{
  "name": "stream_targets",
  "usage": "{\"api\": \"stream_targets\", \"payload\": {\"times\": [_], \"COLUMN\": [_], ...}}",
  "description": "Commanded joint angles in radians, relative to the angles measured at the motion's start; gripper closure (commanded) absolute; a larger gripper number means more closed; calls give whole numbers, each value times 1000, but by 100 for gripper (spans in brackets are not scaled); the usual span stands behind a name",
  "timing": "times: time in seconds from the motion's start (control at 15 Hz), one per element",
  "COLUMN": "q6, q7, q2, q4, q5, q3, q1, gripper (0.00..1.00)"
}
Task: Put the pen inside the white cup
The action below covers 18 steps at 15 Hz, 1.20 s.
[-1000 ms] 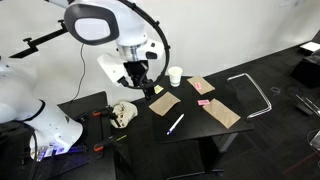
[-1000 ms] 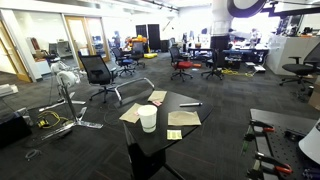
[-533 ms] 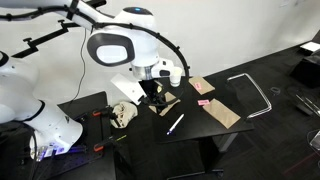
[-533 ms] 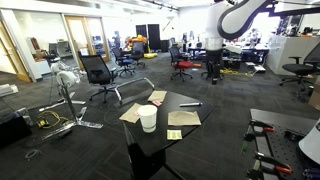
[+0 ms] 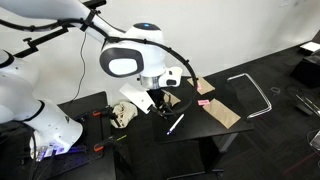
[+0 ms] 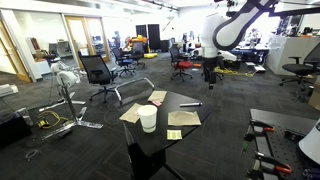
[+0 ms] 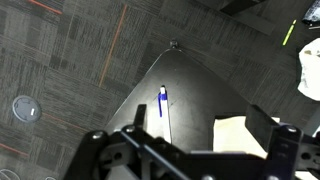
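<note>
The pen (image 5: 175, 124) lies on the black table (image 5: 196, 133) near its front edge; it is blue and white in the wrist view (image 7: 162, 101). It also shows in an exterior view (image 6: 190, 103). The white cup (image 6: 148, 118) stands upright at the table's near corner; in the other exterior view the arm hides it. My gripper (image 5: 160, 101) hangs above the table, a little behind and to the side of the pen. In the wrist view the gripper (image 7: 200, 135) is open and empty, with the pen ahead of the left finger.
Several brown paper pieces (image 5: 222, 112) (image 6: 183, 118) lie on the table, one under the gripper (image 7: 240, 135). A small pink item (image 5: 204, 102) and a yellow note (image 6: 174, 134) are there too. A pale object (image 5: 123, 113) sits on the floor beside the side bench. Office chairs (image 6: 100, 75) stand beyond.
The arm has swung down and forward over the table. The gripper is lower and closer to the pen. The pen and cup have not moved.
</note>
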Motion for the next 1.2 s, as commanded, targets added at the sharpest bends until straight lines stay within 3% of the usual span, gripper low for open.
{"api": "stream_targets", "payload": {"times": [0.0,0.2,0.67,1.13], "q6": [-2,-2,77,173], "q7": [0,0,-123,-261], "q2": [-2,-2,87,225], "q4": [1,1,39,108], "q5": [1,1,139,252], "q3": [23,23,28,81], "q1": [-22,-22,-31,-72], "gripper": [0,0,0,0]}}
